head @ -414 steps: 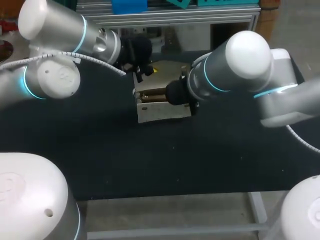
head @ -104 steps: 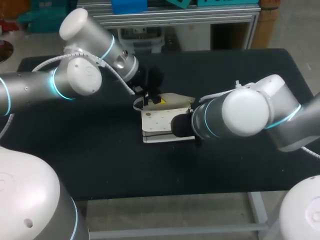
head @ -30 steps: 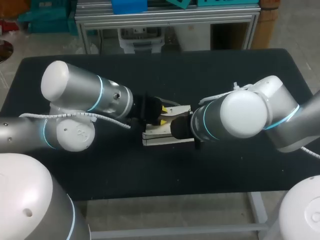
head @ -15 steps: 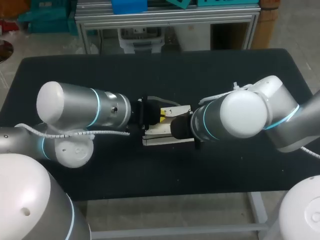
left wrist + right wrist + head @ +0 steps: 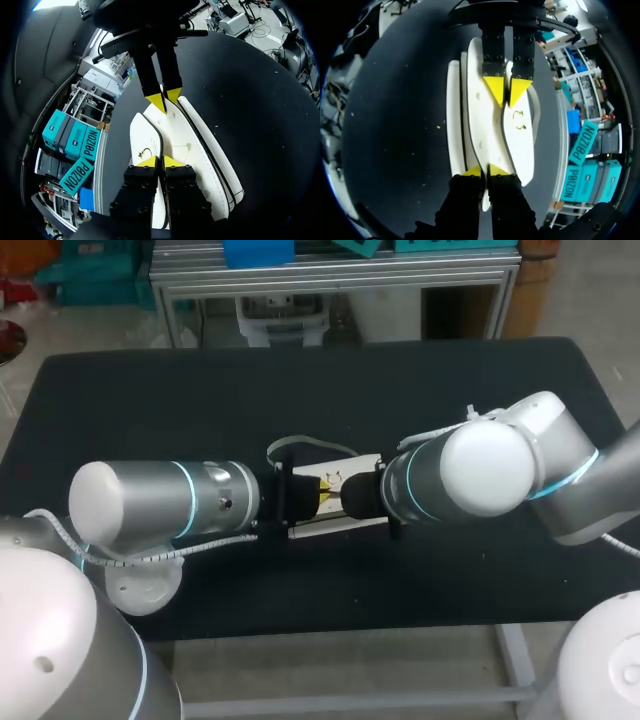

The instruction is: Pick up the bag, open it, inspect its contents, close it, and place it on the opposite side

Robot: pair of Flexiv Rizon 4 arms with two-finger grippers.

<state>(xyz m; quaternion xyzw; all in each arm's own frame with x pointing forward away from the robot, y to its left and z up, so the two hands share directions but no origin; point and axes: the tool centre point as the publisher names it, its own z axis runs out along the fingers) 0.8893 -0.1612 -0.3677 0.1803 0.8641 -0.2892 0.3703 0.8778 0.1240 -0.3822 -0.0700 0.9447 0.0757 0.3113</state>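
L hand (image 5: 160, 161) and R hand (image 5: 484, 171) are both clamping the bag (image 5: 190, 145) by its rim, at opposite ends. Bag is lying flat mid table (image 5: 200, 400) (mouth looking shut, can't tell if inspected). Est.: move to opp. side is pending.

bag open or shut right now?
Shut, as far as shows: the bag lies flat, sides together, with the left gripper and right gripper pinching opposite ends.
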